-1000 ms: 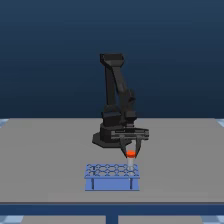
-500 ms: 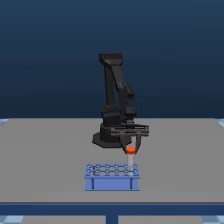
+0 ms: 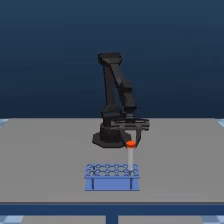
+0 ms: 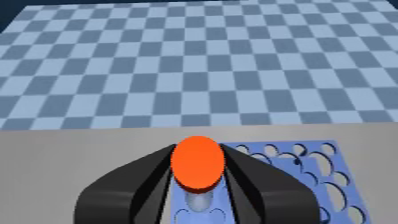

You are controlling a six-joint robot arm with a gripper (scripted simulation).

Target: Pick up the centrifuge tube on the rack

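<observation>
- The centrifuge tube (image 3: 130, 156) is standing upright, its orange-red cap at the top and its pale body reaching down toward the rack (image 3: 111, 183); its lower end is sitting at the rack's top near the corner on the exterior view's right, though I cannot tell whether the tip is still inside a hole.
- In the wrist view the cap of the tube (image 4: 197, 163) is filling the gap between the two black fingers (image 4: 142, 177), with a bit of whitish body showing just under it.
- The claw (image 3: 130, 141) is hanging directly over the tube, its fingers pressing in on either side just at the cap, so it is pinching the tube by its top.
- The rack is sitting low on the grey table (image 3: 45, 160), its light-blue top showing rows of round holes and thin legs below; in the wrist view the holes (image 4: 302, 165) are lying just beside the fingers.
- The black arm (image 3: 116, 95) is rising behind the rack from its base (image 3: 106, 138) and bending forward over it.
- Beyond the table edge the wrist view is showing a blue checkered floor (image 4: 195, 60).
</observation>
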